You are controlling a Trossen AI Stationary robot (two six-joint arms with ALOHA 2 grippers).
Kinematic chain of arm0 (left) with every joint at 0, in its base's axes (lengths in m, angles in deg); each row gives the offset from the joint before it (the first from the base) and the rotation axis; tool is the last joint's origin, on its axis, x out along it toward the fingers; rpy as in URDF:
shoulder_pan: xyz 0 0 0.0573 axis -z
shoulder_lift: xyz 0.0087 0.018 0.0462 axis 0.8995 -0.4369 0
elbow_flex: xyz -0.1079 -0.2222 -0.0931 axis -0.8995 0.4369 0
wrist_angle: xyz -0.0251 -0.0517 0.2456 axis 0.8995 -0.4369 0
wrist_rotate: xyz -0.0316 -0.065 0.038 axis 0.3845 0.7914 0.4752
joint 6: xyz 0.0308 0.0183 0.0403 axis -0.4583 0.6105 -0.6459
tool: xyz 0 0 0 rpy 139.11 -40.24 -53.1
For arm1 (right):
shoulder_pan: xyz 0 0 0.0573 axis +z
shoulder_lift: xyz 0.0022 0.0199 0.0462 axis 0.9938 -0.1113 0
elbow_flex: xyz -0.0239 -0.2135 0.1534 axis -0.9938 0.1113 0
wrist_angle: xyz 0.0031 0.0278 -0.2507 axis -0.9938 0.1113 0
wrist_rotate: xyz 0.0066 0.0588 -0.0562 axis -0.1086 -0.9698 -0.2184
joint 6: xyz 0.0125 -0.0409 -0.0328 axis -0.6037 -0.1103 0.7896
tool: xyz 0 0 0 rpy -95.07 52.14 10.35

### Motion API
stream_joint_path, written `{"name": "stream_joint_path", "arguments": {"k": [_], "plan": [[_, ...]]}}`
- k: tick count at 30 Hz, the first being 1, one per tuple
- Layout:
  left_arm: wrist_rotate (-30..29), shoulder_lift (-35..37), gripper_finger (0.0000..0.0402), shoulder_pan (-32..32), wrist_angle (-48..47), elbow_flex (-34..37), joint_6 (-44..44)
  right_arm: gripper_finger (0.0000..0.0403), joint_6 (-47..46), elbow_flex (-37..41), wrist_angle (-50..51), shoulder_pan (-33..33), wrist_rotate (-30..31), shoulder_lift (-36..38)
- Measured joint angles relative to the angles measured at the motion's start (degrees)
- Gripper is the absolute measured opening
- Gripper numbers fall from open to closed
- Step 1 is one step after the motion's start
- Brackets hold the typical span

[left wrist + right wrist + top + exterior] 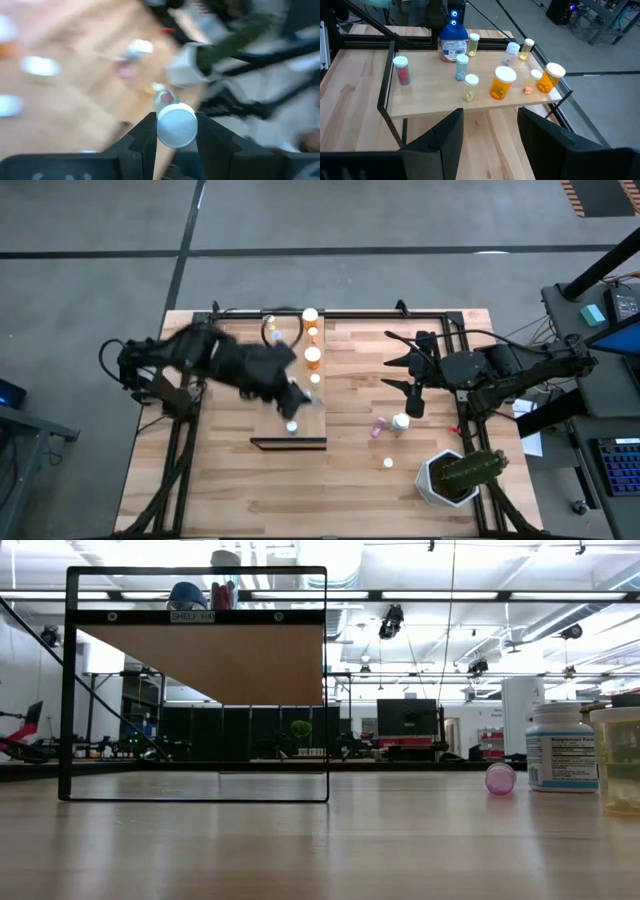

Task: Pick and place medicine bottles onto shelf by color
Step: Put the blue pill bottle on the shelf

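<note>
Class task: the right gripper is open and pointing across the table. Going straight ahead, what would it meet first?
Probably the shelf edge: the right gripper aims at the board carrying the medicine bottles. Depth is hard to judge.

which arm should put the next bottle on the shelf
Left. Its gripper already grips a white-capped bottle above the shelf. The right gripper is open and empty, beside the shelf.

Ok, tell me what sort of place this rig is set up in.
Probably a large open robotics lab or workshop. The low view shows a high ceiling with strip lights and hanging cables, and workstation monitors far behind the table. The high view shows a bare concrete floor around it.
</note>
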Motion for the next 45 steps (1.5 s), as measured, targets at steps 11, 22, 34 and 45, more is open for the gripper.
{"name": "stream_joint_path", "arguments": {"k": [11, 22, 34, 45], "plan": [[-1.04, 2.66, 0.0097, -18.7, -17.57, 2.6, -12.1, 0.0176, -2.13, 0.0, -0.47, 0.0, 1.26, 0.0], [-1.04, -1.35, 0.0097, -26.87, -19.68, 7.03, -25.76, 0.0176, -2.71, -0.02, -0.94, -1.1, 6.5, -0.37], [-2.33, -2.27, 0.0097, -27.08, -19.6, 18.5, -28.46, 0.0176, -3.76, -0.02, -0.92, -3.52, 6.5, -2.99], [-3.01, -1.94, 0.0097, -26.57, -19.01, 21.99, -21.03, 0.0176, -3.8, -0.02, -0.96, -3.65, 6.44, -5.18]]}}
